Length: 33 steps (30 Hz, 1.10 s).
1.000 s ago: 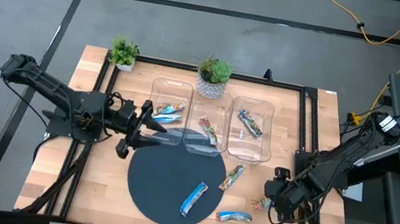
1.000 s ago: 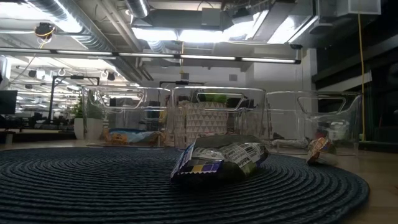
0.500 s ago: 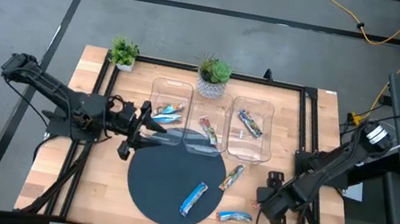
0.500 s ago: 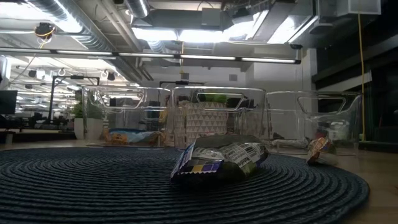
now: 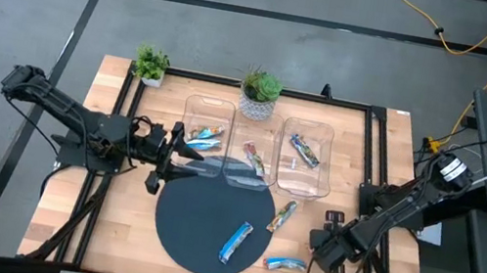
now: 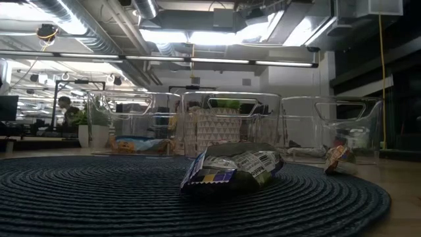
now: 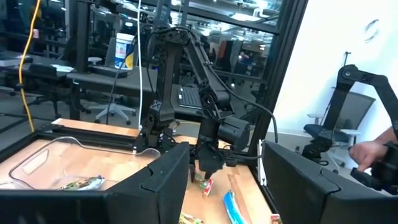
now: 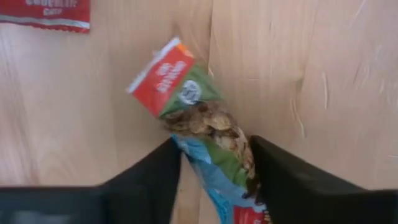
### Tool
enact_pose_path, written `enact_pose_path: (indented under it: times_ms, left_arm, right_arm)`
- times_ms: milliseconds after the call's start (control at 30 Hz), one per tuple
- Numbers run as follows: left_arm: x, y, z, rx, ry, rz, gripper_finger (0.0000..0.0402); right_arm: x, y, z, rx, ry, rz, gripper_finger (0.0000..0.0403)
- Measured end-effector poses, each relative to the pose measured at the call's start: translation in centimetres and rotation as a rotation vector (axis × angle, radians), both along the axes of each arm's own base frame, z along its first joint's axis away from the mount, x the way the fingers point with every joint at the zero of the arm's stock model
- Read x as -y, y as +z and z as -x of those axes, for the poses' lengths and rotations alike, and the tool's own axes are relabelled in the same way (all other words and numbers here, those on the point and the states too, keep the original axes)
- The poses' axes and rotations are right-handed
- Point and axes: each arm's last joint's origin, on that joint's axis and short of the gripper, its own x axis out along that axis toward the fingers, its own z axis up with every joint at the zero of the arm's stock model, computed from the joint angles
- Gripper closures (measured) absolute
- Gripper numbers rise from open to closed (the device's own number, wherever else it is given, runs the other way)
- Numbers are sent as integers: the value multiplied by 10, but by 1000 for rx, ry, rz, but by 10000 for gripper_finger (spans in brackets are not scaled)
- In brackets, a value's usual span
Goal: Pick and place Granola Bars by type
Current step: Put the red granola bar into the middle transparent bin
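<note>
A: Which step was in hand?

B: A pick. The right gripper [image 5: 325, 250] was down on the bare wood just off the right edge of the round mat [image 5: 197, 238], its fingers [image 8: 149, 174] set on either side of a red-and-green granola bar [image 8: 199, 118] and touching its wrapper. I could not tell whether the bar was pinched yet.

A: And the other arm?

B: The left gripper [image 5: 165, 148] waited parted and empty at the mat's far left edge, beside the clear bins [image 5: 211, 106].

A: Where were the other bars?

B: One blue bar [image 5: 236, 241] lay on the mat, another [image 5: 285, 264] just off its right edge. Others sat in the bins.

A: Next move?

B: In my judgement, squeeze firmly, lift, then carry the bar to the bin holding its kind.
</note>
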Motion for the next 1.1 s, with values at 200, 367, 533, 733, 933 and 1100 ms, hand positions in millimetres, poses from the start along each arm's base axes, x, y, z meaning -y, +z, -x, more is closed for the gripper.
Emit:
enact_pose_path:
  times_ms: [200,367,533,733,933,1100]
  left_arm:
    - [0,-2,0,-22,-1,10,208]
    - [0,-3,0,-31,-1,9,208]
    - [0,-3,0,-32,-1,9,208]
    - [0,-4,0,-43,-1,5,208]
    - [0,-4,0,-44,-1,2,208]
    - [0,-4,0,-44,0,-7,208]
  right_arm:
    - [-5,6,-5,13,-3,-13,323]
    - [-12,16,-11,22,0,-54,353]
    - [-19,36,-18,20,-1,-62,343]
    - [-27,75,-28,57,-1,-18,355]
    - [-29,124,-35,126,-8,72,354]
    - [-26,170,-37,238,-21,173,351]
